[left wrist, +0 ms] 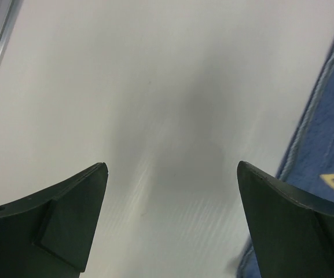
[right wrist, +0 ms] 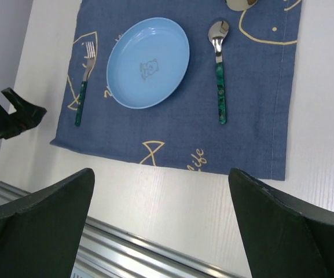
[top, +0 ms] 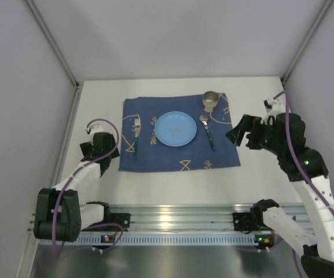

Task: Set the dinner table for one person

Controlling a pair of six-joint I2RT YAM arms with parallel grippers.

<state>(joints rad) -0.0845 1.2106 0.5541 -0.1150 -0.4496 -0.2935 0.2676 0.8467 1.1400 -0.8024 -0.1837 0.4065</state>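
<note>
Seemingly done. Plain white worktop (top: 97,110) fills the scene; toward its far edge a dark blue fish-patterned cloth mat (top: 155,159) carries pale blue round plate (top: 176,128), green-handled fork (top: 136,141), green-handled spoon (top: 208,132), metal cup (top: 211,99). My left pincer (left wrist: 172,168) and right pincer (right wrist: 161,174) gape wide, empty. I judge nothing left.

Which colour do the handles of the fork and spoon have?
Dark green on fork and spoon; right wrist view shows it best.

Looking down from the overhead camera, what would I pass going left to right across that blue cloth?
fork → plate → spoon. The metal cup sits just beyond the spoon, level with it from side to side, so it has no clear place in the order.
</note>
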